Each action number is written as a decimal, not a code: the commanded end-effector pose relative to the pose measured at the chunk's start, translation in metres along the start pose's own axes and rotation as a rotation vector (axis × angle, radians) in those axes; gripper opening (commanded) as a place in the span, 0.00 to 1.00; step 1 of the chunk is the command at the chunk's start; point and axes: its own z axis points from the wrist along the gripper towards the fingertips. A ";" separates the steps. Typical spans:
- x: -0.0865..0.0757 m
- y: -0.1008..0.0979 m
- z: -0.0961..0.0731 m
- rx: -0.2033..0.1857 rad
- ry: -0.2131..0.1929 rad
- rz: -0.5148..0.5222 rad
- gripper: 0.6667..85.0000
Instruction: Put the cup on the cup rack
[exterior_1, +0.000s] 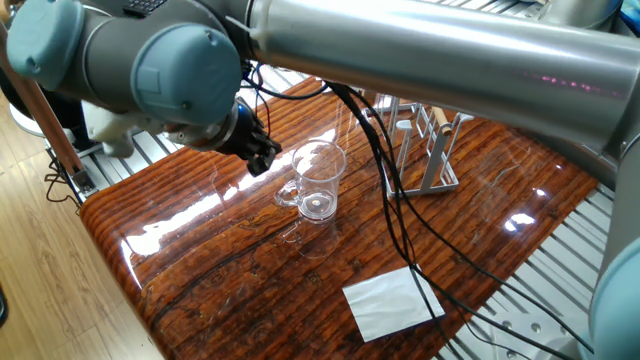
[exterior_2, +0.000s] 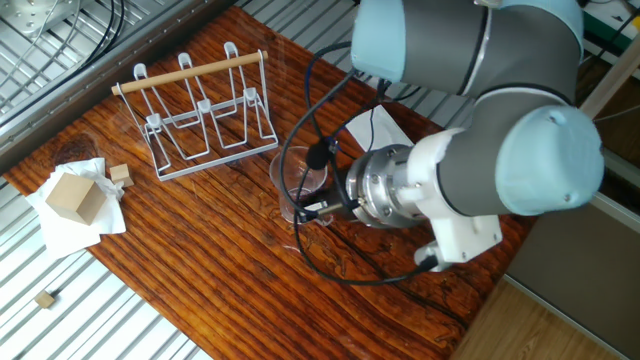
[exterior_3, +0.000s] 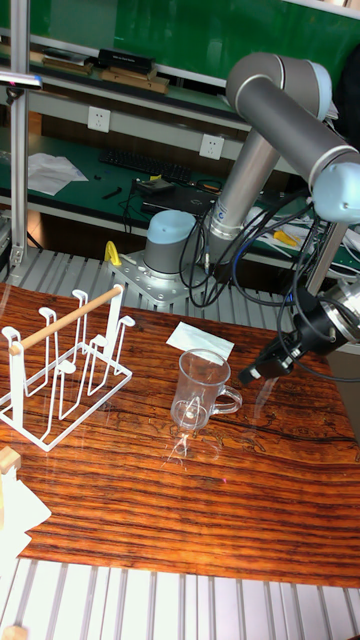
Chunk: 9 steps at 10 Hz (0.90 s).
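a glossy striped wooden counter (exterior_3: 150, 500) is seen before green shelving, the cup (exterior_3: 199, 389) standing upright mid-counter, well apart from the cup rack (exterior_3: 62, 368) at one end. the tool (exterior_3: 250, 375) is held just beside the cup, not touching; its spread cannot be told.

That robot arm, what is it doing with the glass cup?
The robot's claw is reaching in toward the cup, coming from the side where the handle is. It has not grabbed it yet. The cup stands upright on the wooden table. The cup rack waits off to one side with nothing on its pegs. Whether the claw is open or closed is hard to tell.
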 end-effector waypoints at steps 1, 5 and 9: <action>-0.002 0.009 -0.003 0.000 0.008 -0.024 0.01; -0.012 0.025 -0.005 -0.005 0.020 -0.011 0.01; -0.002 0.048 -0.005 -0.054 0.102 -0.031 0.01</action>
